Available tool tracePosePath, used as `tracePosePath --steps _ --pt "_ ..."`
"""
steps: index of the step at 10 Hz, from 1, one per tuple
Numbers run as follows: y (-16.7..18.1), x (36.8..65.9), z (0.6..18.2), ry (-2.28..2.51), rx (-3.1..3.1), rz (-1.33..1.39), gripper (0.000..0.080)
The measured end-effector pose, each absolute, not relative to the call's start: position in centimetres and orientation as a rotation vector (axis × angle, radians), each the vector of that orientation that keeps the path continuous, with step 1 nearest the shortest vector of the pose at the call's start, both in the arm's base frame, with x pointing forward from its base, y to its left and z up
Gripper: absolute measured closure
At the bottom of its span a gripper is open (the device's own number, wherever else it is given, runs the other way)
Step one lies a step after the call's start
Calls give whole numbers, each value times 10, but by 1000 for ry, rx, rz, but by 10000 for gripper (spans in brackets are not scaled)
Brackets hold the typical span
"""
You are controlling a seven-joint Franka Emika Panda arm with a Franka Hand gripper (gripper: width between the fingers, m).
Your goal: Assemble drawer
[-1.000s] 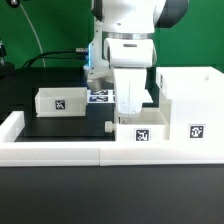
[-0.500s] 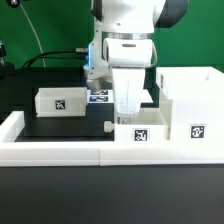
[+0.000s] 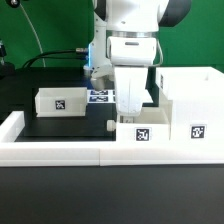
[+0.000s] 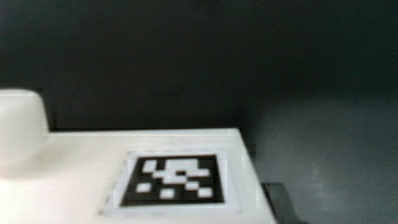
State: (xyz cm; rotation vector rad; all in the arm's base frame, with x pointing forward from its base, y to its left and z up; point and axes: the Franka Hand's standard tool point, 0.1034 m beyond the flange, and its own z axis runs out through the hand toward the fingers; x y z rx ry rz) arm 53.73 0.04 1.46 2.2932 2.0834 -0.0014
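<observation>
1 gripper [image 3: 130, 114] hangs over a white tray [image 3: 125, 134] at the bench's [image 3: 60, 126] near edge; its jaws are hidden, so I cannot tell their spread. 2 tagged trays, the second tray [image 3: 58, 100] toward the exterior view's left edge; 1 tall white housing [image 3: 192, 105] in the near corner, exterior view's right.

- White plastic open-top tray with a square tag [image 3: 60, 101] sits on the black table [image 3: 40, 128], toward the exterior view's left.
- Second white plastic tagged tray [image 3: 140, 133] sits centre front, against the low white wall [image 3: 60, 152] along the table's near edge.
- Tall white plastic box housing [image 3: 190, 105] stands just beside the second tray, on the exterior view's right.
- Thin flat white marker board [image 3: 100, 96] lies behind and between the two trays.
- Small white knob is fixed to the second tray's side, on the exterior view's left.
- White two-finger gripper [image 3: 130, 108] hangs over the second tray's rear.
</observation>
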Motion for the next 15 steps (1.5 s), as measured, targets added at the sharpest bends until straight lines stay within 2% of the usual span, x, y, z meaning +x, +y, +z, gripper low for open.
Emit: tracePosePath --steps 15 --pt "2 535 12 2094 2266 -7 757"
